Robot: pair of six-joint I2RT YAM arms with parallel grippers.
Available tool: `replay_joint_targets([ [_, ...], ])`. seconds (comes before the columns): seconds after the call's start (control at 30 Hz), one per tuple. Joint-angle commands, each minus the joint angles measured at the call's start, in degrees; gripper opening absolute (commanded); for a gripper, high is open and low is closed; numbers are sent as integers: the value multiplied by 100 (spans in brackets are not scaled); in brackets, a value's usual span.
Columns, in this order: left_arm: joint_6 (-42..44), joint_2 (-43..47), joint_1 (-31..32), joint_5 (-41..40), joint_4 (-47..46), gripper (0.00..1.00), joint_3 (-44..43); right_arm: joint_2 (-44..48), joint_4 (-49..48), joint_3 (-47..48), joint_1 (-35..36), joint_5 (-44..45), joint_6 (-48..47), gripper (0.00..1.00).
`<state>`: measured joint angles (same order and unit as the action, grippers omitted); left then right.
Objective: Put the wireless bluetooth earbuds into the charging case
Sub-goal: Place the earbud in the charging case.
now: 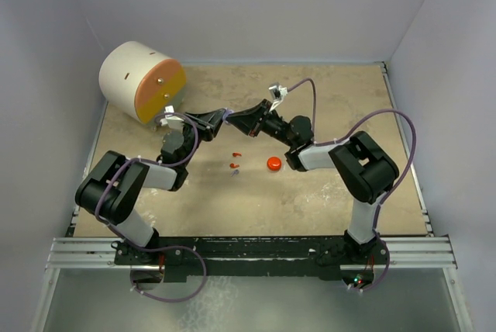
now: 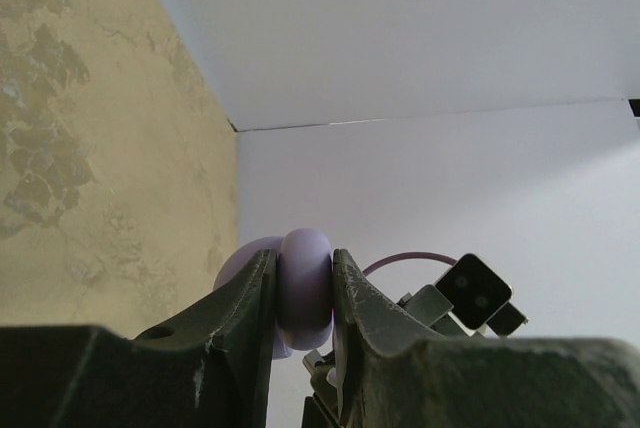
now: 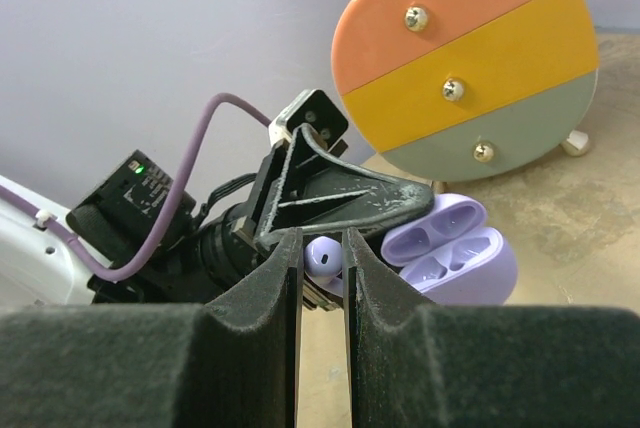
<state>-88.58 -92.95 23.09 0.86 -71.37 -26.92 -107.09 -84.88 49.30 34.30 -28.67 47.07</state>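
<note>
Above the desk (image 1: 333,200), a little left of its middle, the two arms are meeting tip to tip in front of a round striped drum (image 1: 142,82) that is lying on its side in the back-left corner. The left hand (image 1: 219,115) is gripping the lavender charging case (image 3: 455,248), with its two fingers pressing against opposite sides of the case's rounded body. The case is hanging in the air with its lid swung open, and the right wrist view is showing two hollow wells in each half. The right hand (image 3: 322,238) is pinching a lavender earbud (image 3: 323,256) between fingertips that are almost touching. It is holding the earbud just beside the open case, on the side where the left hand's fingers are crossing, and the earbud is not sitting in any well. Down on the desk, nearer the arm bases and well apart from the raised case, two red earbuds (image 1: 237,152) are lying close together. A tiny greyish bit (image 1: 235,171) is resting just beside the nearer one, though it is too small to make out in detail. A red-orange disc (image 1: 274,164) is sitting to their right, near the right arm's forearm and touching nothing.
</note>
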Motion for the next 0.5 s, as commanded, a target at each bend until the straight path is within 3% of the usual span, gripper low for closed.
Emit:
replay_joint_targets([
  [0.0, 213, 226, 76, -116, -169, 0, -130, -19, -519, 218, -49, 229, 266, 0],
  [0.47, 330, 340, 211, -265, -88, 0, -112, -64, -760, 91, -105, 643, 783, 0],
])
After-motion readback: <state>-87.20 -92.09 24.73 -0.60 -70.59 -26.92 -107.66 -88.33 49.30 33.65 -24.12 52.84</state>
